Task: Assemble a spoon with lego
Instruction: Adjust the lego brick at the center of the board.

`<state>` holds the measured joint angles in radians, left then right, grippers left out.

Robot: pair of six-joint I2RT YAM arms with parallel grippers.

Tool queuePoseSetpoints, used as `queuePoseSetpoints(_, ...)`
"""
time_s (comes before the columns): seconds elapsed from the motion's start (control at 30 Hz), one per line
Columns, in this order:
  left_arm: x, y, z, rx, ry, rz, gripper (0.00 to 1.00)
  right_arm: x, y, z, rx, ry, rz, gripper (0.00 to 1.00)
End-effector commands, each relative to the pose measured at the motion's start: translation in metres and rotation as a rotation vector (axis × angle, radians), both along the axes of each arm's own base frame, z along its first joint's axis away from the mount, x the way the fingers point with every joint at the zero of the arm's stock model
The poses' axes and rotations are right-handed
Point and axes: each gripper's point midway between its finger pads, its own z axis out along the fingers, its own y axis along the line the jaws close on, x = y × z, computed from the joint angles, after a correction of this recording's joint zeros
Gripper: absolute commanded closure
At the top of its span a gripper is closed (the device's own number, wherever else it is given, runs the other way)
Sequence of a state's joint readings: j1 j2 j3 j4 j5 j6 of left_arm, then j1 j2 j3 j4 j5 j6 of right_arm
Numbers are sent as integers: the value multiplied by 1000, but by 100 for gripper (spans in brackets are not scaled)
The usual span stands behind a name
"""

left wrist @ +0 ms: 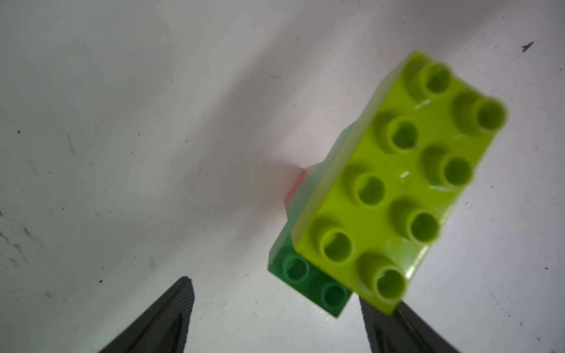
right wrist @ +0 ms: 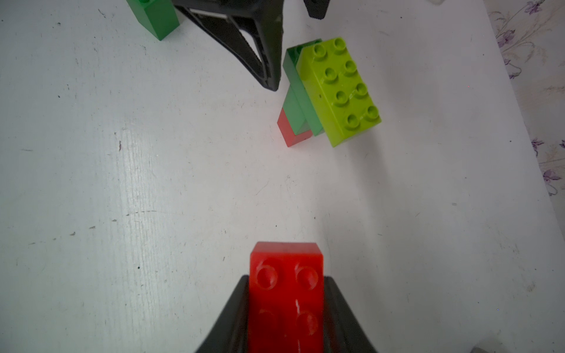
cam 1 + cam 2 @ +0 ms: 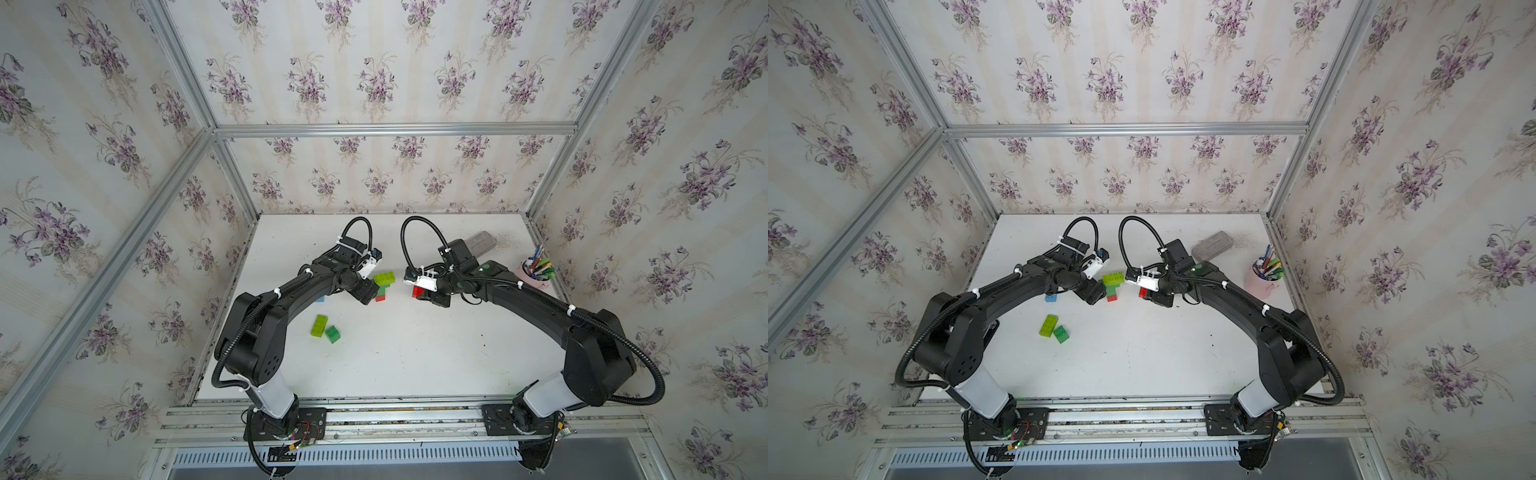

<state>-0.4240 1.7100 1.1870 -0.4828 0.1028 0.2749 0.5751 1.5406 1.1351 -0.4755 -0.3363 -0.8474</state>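
A stepped stack of lego, the partly built spoon (image 3: 382, 285) (image 3: 1113, 285), stands mid-table: a red brick at the bottom, dark green bricks above it and a long lime brick (image 1: 397, 183) (image 2: 339, 91) on top. My left gripper (image 1: 273, 295) (image 3: 371, 293) is open right beside the stack, with nothing between its fingers (image 2: 260, 58). My right gripper (image 2: 287, 305) (image 3: 419, 291) is shut on a red brick (image 2: 286, 275) (image 3: 1143, 292) a little to the right of the stack, held clear of it.
Loose lime (image 3: 319, 325) and dark green (image 3: 332, 333) bricks lie side by side nearer the front. A blue brick (image 3: 1051, 297) sits under the left arm. A grey block (image 3: 480, 243) and a pink cup of pens (image 3: 536, 276) stand at the back right.
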Motion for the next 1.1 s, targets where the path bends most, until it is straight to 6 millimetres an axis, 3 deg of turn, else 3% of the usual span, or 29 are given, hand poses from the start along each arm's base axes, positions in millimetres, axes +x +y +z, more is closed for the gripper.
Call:
queuePoseSetpoints(0.0,8,6,1,12,-16,38,12,0,1,2,0,-3,16,70)
queuePoseSetpoints(0.43,16,13,0,-28,-9,83,12,5,6,7,3,2,21,70)
queuePoseSetpoints(0.73,-26,22,19,-74,-61,-79,11,15,21,25,33,8,49,71)
queuePoseSetpoints(0.87,-42,38,25,-79,-91,-96,10,22,42,31,26,0,84,71)
queuePoseSetpoints(0.9,-45,41,34,-90,-117,-92,10,24,48,32,26,0,96,71)
queuePoseSetpoints(1.07,-58,54,35,-105,-117,-75,10,34,75,39,17,8,132,71)
